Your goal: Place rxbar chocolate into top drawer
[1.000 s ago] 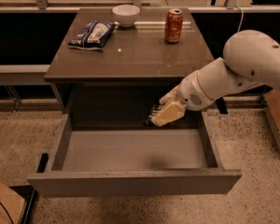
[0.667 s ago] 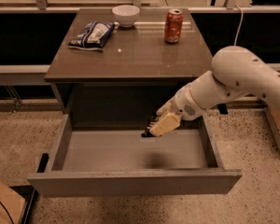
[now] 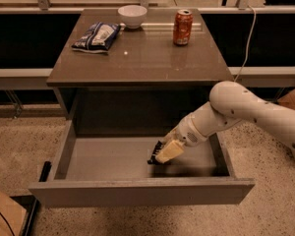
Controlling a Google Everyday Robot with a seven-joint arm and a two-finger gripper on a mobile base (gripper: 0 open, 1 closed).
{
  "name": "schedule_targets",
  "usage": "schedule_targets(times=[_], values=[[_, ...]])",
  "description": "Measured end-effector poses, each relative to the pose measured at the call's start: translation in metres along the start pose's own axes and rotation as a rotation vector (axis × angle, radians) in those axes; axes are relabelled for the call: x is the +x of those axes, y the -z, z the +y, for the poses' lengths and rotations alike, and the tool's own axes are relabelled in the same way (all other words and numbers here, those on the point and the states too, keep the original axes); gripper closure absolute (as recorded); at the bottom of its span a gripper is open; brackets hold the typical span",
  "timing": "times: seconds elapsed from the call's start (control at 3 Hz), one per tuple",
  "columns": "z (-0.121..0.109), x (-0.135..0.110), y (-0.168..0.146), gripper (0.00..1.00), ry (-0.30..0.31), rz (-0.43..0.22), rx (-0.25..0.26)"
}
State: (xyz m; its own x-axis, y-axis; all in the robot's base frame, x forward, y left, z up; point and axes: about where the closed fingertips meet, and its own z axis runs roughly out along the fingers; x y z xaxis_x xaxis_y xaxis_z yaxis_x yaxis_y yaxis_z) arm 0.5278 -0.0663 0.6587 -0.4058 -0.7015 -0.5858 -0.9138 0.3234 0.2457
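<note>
The top drawer [image 3: 137, 193] is found pulled fully out below the desk [image 3: 137, 65], its plain grey front panel nearest the camera. At the lower left, a brown paper item [image 3: 2, 215] is seen on the speckled floor, and a dark flat object [image 3: 42, 173] is noted against the drawer's left side.

Inside the drawer, right of centre, the gripper [image 3: 160, 157] is held low over the grey bottom. The pale fingers [image 3: 171, 150] are opening around the rxbar chocolate [image 3: 153, 159], which is seen as a small dark piece at their tips, tilted, just above the drawer floor; contact with the floor cannot be confirmed. The white arm [image 3: 236, 109] is passed in over the drawer's right wall from the right.

No obstruction is observed within the drawer. On the desk top, a blue-and-white crinkled bag [image 3: 96, 37] is laid at the left, a white bowl [image 3: 132, 15] is set at the far edge, and an orange soda can [image 3: 182, 27] is stood upright to its right. A pale cable [image 3: 246, 48] is hung beyond the right edge, and a cardboard box [image 3: 292, 100] is seen at the far right.
</note>
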Motion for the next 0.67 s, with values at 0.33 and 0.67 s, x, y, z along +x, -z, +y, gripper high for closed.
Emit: schedule_targets(times=[0.33,0.67], values=[[-0.0102,0.0142,-0.0187,0.58,-0.042,-0.057,-0.013],[-0.0184,0.0162,-0.0135,0.35,-0.067,-0.110,0.017]])
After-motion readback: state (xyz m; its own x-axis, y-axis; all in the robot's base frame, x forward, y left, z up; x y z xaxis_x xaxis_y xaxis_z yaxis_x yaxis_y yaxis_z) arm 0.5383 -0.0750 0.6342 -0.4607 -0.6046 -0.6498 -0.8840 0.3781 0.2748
